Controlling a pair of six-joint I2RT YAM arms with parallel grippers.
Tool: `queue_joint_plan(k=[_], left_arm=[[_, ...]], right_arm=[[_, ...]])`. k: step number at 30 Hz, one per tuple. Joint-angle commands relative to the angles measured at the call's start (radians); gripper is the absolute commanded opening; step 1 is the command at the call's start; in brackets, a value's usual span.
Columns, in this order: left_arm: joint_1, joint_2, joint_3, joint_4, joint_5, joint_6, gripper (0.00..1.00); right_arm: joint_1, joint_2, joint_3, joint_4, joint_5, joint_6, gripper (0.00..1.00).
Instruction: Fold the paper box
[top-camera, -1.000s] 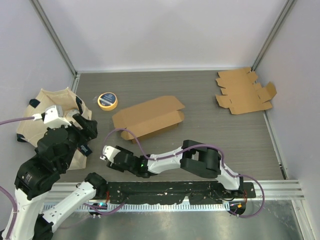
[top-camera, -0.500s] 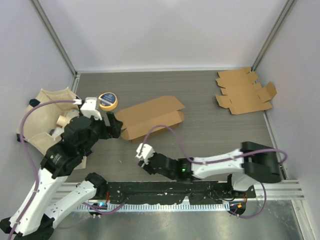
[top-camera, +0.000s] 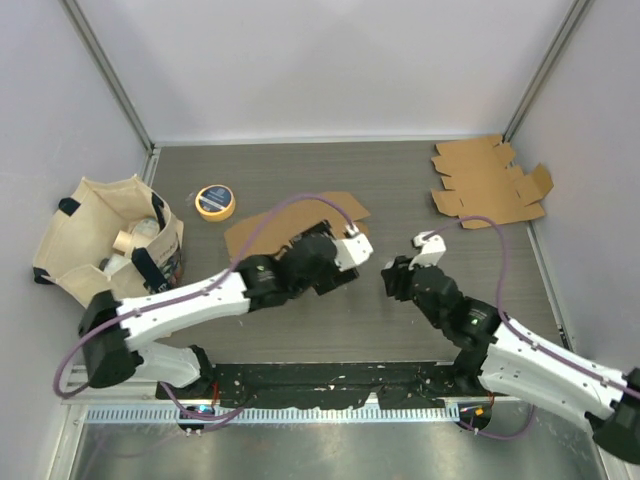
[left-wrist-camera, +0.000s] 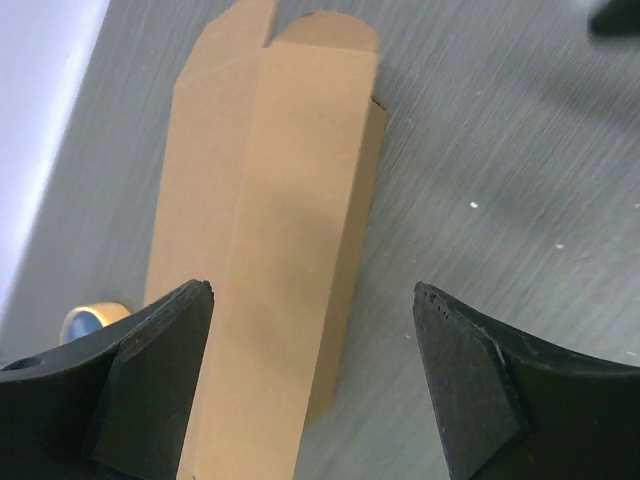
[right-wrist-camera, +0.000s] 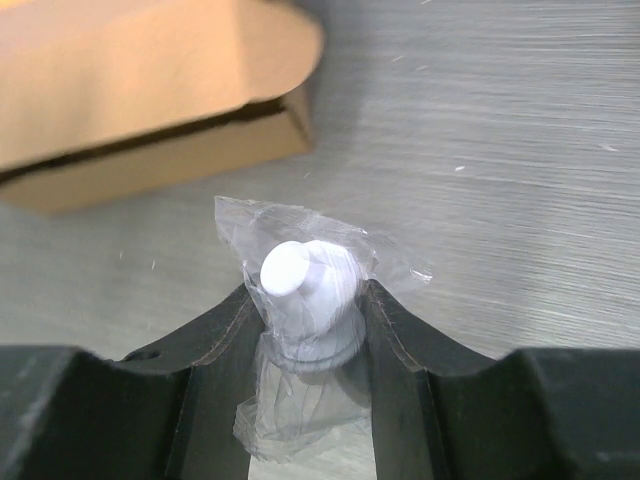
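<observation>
The paper box (top-camera: 255, 232) lies partly folded and flat in the middle of the table, a long tan sleeve with a rounded flap. In the left wrist view the box (left-wrist-camera: 290, 220) runs lengthwise beneath my left gripper (left-wrist-camera: 312, 292), which hovers open over the box's right edge with nothing between its jaws. From above, the left gripper (top-camera: 343, 260) sits over the box's right end. My right gripper (right-wrist-camera: 305, 292) is shut on a small white knob-shaped part in a clear plastic bag (right-wrist-camera: 300, 275), just off the box's end (right-wrist-camera: 150, 90). The right gripper (top-camera: 395, 276) is right of the box.
Flat cardboard blanks (top-camera: 488, 183) lie at the back right corner. A roll of tape (top-camera: 214, 201) sits left of the box, and a canvas bag (top-camera: 75, 235) holding several items stands at the far left. Walls close the table on three sides.
My left arm swung from the canvas bag across to the box, jaws opening wider. The right arm moved from the near left to the box's right end and closed on the bagged white part.
</observation>
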Motion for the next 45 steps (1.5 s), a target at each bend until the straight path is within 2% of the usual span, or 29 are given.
queue_joint_plan(k=[1, 2, 4, 8, 10, 11, 12, 13, 14, 16, 17, 18, 19, 20, 23, 24, 25, 26, 27, 28, 32, 33, 34, 37, 45], left_arm=[[-0.101, 0.120, -0.066, 0.281, -0.320, 0.298, 0.85], [-0.112, 0.152, -0.092, 0.338, -0.395, 0.327, 0.85], [-0.132, 0.183, -0.169, 0.508, -0.443, 0.421, 0.86], [-0.143, 0.298, -0.195, 0.645, -0.572, 0.505, 0.84], [-0.143, 0.362, -0.218, 0.800, -0.632, 0.577, 0.79], [-0.143, 0.381, -0.227, 0.866, -0.656, 0.675, 0.74], [-0.143, 0.425, -0.241, 1.017, -0.705, 0.735, 0.69], [-0.141, 0.445, -0.247, 1.076, -0.716, 0.783, 0.63], [-0.141, 0.470, -0.252, 1.125, -0.721, 0.874, 0.53], [-0.141, 0.531, -0.253, 1.253, -0.743, 0.947, 0.42], [-0.140, 0.545, -0.250, 1.290, -0.752, 0.981, 0.27], [-0.140, 0.553, -0.237, 1.339, -0.765, 1.019, 0.17], [-0.140, 0.550, -0.226, 1.339, -0.791, 1.021, 0.13], [-0.138, 0.536, -0.215, 1.319, -0.799, 1.001, 0.12], [-0.137, 0.418, -0.113, 0.918, -0.781, 0.709, 0.04], [-0.132, 0.384, -0.027, 0.591, -0.731, 0.577, 0.04], [-0.125, 0.352, 0.021, 0.440, -0.671, 0.364, 0.03], [-0.112, 0.295, 0.065, 0.323, -0.548, 0.264, 0.02], [-0.090, 0.278, 0.152, 0.125, -0.490, 0.193, 0.01], [-0.080, 0.263, 0.187, 0.062, -0.464, 0.103, 0.00], [-0.016, 0.201, 0.309, -0.155, -0.258, -0.026, 0.00], [0.024, 0.182, 0.343, -0.210, -0.126, -0.042, 0.00], [0.039, 0.172, 0.352, -0.229, -0.082, -0.054, 0.00], [0.073, 0.169, 0.388, -0.276, -0.005, -0.054, 0.00], [0.115, 0.235, 0.527, -0.423, 0.118, 0.010, 0.00]], right_arm=[[-0.159, -0.075, 0.035, -0.140, -0.084, 0.123, 0.34], [-0.185, -0.072, 0.043, -0.151, -0.087, 0.127, 0.34], [-0.190, -0.072, 0.047, -0.158, -0.084, 0.132, 0.34], [-0.191, -0.110, 0.040, -0.153, -0.074, 0.128, 0.34], [-0.191, -0.124, 0.037, -0.153, -0.083, 0.126, 0.34], [-0.193, -0.132, 0.034, -0.155, -0.087, 0.134, 0.34], [-0.191, -0.138, 0.025, -0.150, -0.096, 0.135, 0.34], [-0.193, -0.136, 0.021, -0.139, -0.104, 0.140, 0.34], [-0.193, -0.135, 0.018, -0.133, -0.110, 0.141, 0.34], [-0.193, -0.122, 0.015, -0.115, -0.145, 0.152, 0.34], [-0.195, -0.122, 0.012, -0.106, -0.161, 0.152, 0.34], [-0.193, -0.125, 0.014, -0.098, -0.172, 0.148, 0.35], [-0.193, -0.138, 0.018, -0.093, -0.178, 0.144, 0.35], [-0.193, -0.147, 0.018, -0.086, -0.179, 0.143, 0.36], [-0.196, -0.153, 0.014, -0.059, -0.190, 0.121, 0.37], [-0.199, -0.141, 0.015, -0.056, -0.193, 0.118, 0.37], [-0.199, -0.129, 0.018, -0.050, -0.198, 0.114, 0.37], [-0.204, -0.101, 0.020, -0.046, -0.208, 0.114, 0.37], [-0.207, -0.090, 0.021, -0.040, -0.216, 0.114, 0.37], [-0.210, -0.078, 0.023, -0.015, -0.228, 0.114, 0.37], [-0.221, -0.029, 0.017, 0.112, -0.319, 0.092, 0.39], [-0.221, 0.003, 0.018, 0.150, -0.386, 0.085, 0.38], [-0.221, 0.023, 0.021, 0.243, -0.421, 0.071, 0.38], [-0.221, 0.114, 0.072, 0.321, -0.516, 0.020, 0.38], [-0.221, 0.236, 0.182, 0.367, -0.558, -0.046, 0.41]])
